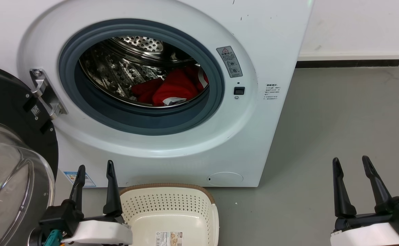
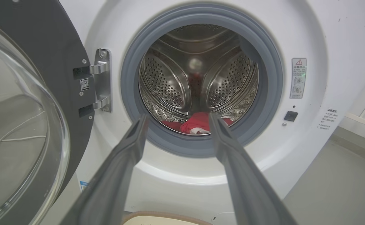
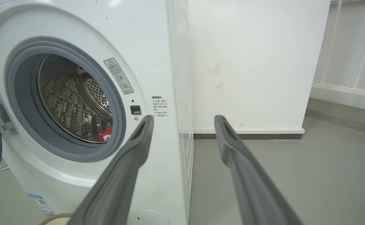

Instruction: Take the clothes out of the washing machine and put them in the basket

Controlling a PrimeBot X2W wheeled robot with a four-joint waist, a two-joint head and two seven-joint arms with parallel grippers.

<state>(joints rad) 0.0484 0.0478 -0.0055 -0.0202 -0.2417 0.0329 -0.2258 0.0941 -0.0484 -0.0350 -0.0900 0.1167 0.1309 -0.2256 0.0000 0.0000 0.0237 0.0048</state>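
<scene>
The left gripper (image 1: 96, 165), fingers apart and empty, points into the washing machine (image 1: 254, 34). The clothes (image 1: 174, 87) lie straight ahead on the drum floor, nearer it than the equally spread right gripper (image 1: 350, 159). The basket (image 1: 165, 187) sits just beside it.

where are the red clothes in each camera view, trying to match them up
Head view: red clothes, lower right of the steel drum.
Left wrist view: bottom centre of the drum opening.
Right wrist view: small red patch at the drum's lower right edge.
Shared landmark: warning sticker right of the door opening.
</scene>
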